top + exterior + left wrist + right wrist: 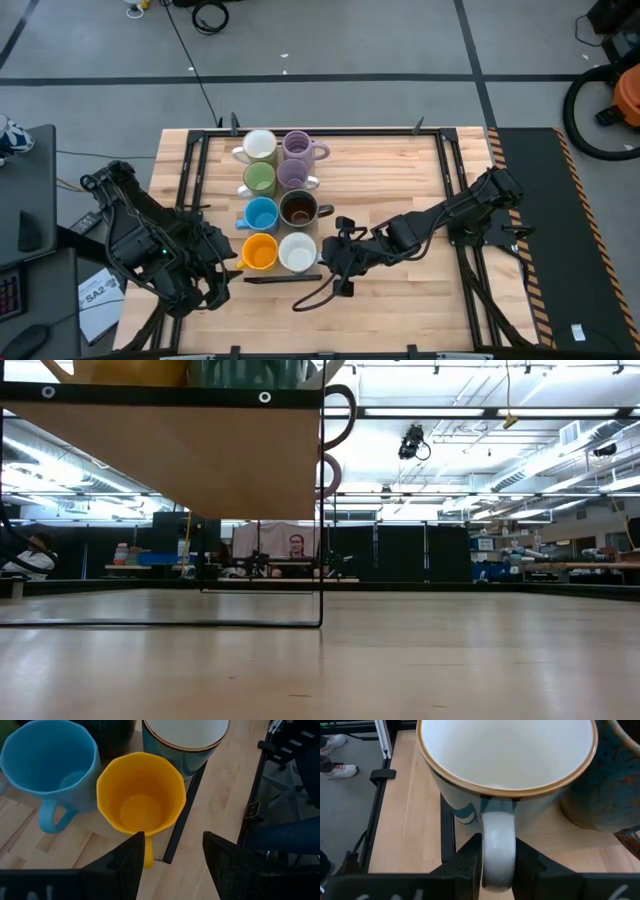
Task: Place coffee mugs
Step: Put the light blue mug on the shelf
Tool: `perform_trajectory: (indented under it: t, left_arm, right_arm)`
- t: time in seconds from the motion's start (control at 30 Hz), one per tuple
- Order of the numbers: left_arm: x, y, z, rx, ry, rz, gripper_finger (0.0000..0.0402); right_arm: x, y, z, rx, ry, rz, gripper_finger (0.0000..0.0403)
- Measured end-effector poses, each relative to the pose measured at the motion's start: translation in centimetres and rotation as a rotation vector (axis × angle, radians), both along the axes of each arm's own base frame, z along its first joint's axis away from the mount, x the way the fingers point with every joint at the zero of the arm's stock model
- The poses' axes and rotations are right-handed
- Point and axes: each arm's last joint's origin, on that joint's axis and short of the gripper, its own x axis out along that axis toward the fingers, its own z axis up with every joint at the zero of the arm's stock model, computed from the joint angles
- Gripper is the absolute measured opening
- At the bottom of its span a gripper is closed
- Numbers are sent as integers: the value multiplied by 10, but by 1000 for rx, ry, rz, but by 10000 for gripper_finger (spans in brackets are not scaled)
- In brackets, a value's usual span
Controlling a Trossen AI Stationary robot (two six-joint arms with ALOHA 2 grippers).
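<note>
Eight mugs stand in two columns on a raised wooden board. The nearest row holds the yellow-orange mug and a white-lined mug with a brown rim. My left gripper is open at the yellow mug's left. In the left wrist view the yellow mug's handle stands between the fingers of the left gripper, close beside one finger. My right gripper reaches in from the right and is shut on the white mug. My right gripper pinches the white mug's handle, on the mug's right side, between its two fingers, one on each flank of the loop. It comes in slanting downward from the table's right. The mug is upright; I cannot tell whether its base is on the board.
Behind the front row stand the blue mug, the dark brown mug, a green one, two lavender ones and another white one. A black bar edges the board's near side. Bare wood lies to the right.
</note>
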Motion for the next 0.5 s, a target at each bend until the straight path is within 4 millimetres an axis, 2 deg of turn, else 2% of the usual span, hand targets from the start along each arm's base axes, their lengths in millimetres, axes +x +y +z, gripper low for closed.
perform_trajectory:
  t: [0.33, 0.5]
  left_arm:
    - [0, 0, 0, 0, 0, 0, 206]
    - [0, 0, 0, 0, 0, 0, 206]
  right_arm:
    - [1, -1, 0, 30, 14, 26, 130]
    - [-1, -2, 3, 35, 8, 27, 138]
